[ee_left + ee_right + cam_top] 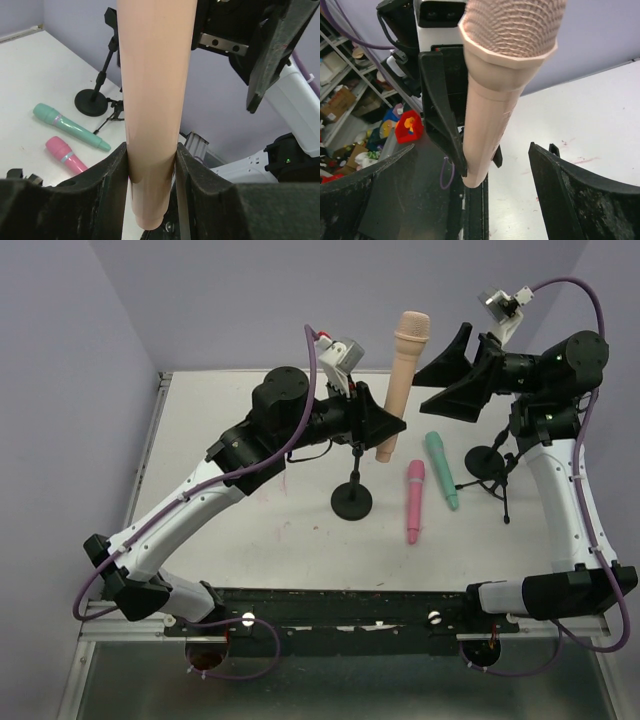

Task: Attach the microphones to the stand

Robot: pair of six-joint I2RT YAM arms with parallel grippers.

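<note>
My left gripper [385,422] is shut on a peach microphone [402,380], held upright above the table with its head up; its body fills the left wrist view [152,100]. My right gripper [450,370] is open beside the microphone's head [507,30], with the jaws wide apart and not touching it. A pink microphone [414,500] and a green microphone [441,469] lie on the table. A round-base stand [352,502] stands below my left gripper. A second stand [490,462] with a tripod base is at the right.
The white table [220,540] has raised edges at the left and back. Purple cables loop off both arms. The black arm mount rail [340,620] runs along the near edge.
</note>
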